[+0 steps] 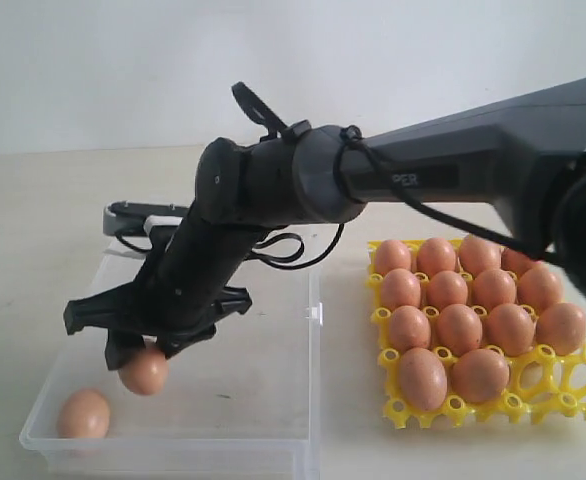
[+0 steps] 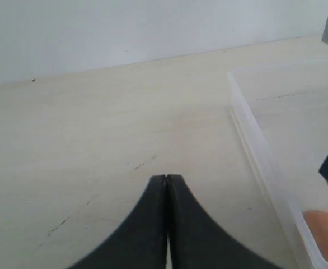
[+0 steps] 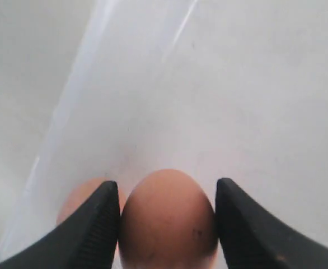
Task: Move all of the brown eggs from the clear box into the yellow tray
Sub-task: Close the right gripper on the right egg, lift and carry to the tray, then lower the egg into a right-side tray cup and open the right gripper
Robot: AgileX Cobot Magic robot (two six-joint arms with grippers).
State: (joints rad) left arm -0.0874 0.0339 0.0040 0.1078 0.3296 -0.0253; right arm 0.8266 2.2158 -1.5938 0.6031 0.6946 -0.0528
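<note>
My right gripper [image 1: 138,355] [image 3: 167,184] reaches across into the left end of the clear box [image 1: 311,400] [image 3: 237,84] and is shut on one brown egg [image 1: 145,371] [image 3: 167,224], with a finger pressed on each side. A second brown egg [image 1: 83,414] [image 3: 74,202] lies on the box floor in the near left corner, just beside the held one. Several brown eggs [image 1: 459,327] fill the yellow tray [image 1: 563,375] on the right; its front right cells are empty. My left gripper [image 2: 167,178] is shut on nothing, above bare table outside the clear box [image 2: 253,129].
The right arm [image 1: 443,170] stretches over the middle of the scene, above the box and the tray's back edge. The right arm's grey wrist camera shows by the box's far left corner. A white wall stands behind the table.
</note>
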